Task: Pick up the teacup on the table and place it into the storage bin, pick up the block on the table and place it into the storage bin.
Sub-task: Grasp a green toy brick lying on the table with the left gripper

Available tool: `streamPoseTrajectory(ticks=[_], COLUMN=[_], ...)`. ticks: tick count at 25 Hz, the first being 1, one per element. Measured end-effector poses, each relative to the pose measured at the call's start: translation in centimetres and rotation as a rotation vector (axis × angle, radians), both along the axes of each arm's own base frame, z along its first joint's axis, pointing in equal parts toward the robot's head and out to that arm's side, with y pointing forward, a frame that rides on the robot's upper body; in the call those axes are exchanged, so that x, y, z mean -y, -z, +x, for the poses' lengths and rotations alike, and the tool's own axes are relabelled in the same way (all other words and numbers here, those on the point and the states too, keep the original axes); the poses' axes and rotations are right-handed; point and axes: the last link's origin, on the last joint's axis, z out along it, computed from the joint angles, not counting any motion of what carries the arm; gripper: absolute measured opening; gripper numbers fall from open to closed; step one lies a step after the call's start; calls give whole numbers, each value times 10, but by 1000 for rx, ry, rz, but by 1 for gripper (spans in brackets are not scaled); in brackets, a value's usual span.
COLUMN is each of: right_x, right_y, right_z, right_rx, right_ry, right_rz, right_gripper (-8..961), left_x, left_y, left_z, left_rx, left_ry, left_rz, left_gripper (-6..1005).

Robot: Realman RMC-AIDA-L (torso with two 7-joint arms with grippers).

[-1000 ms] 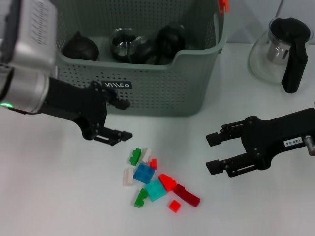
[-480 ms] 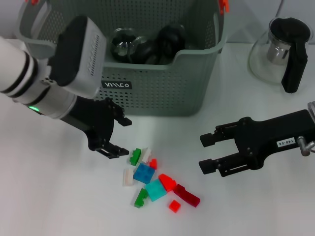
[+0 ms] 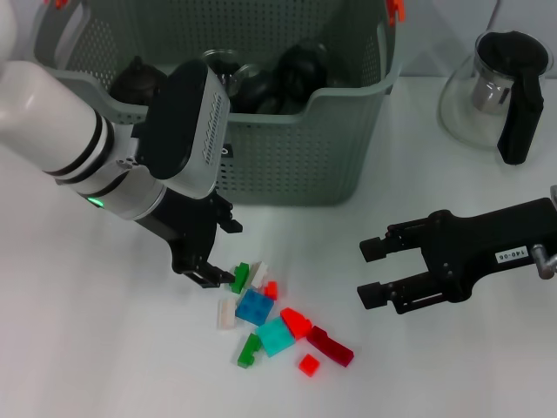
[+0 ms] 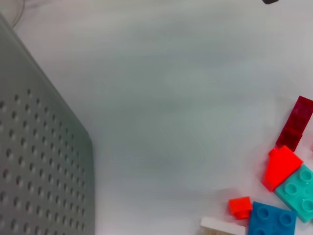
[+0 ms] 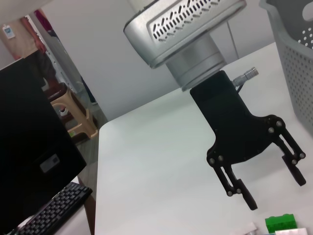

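We see the blocks (image 3: 277, 324) scattered in a loose cluster on the white table (image 3: 104, 348), in front of the storage bin (image 3: 287, 148) and well apart from its front wall. The cluster holds a blue block (image 3: 254, 306), a teal block (image 3: 277, 336), a bright red wedge-shaped block (image 3: 296, 322), a dark red block (image 3: 331, 346), a small red block (image 3: 308, 365), two green blocks (image 3: 239, 277) and a couple of white ones. In the left wrist view we find the blue block (image 4: 272, 221), the teal one (image 4: 298, 187), the red wedge (image 4: 280, 165) and the dark red block (image 4: 296, 122) lying close together on the table.

The storage bin stands at the far side of the table, and inside it we make out several dark rounded vessels (image 3: 300, 65) (we cannot tell which of them is the teacup).

The left gripper (image 3: 218, 252) hangs low over the table just beside the green block at the far-left edge of the cluster, its black fingers spread apart and holding nothing. The right wrist view shows the same left gripper (image 5: 271, 188) with its fingers wide, above a green block (image 5: 281, 223).

The right gripper (image 3: 372, 272) sits over the table to the right of the blocks, near but not touching them, fingers apart and empty.

A glass pitcher with a black lid and handle (image 3: 500, 87) stands at the far right of the table.
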Motion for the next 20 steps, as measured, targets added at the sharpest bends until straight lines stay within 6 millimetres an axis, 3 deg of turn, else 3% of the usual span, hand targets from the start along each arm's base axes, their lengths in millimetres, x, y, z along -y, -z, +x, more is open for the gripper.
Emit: streamPoseTrajectory(ticks=[20], right_x=[2], right_y=[0], right_z=[4], right_rx=[-15], right_ry=[17], right_rz=[5], right_gripper=[795], left_x=[-1], left_y=[15], left_z=[-10], left_rx=[-22], left_ry=[17], left_rz=[6], left_gripper=[691])
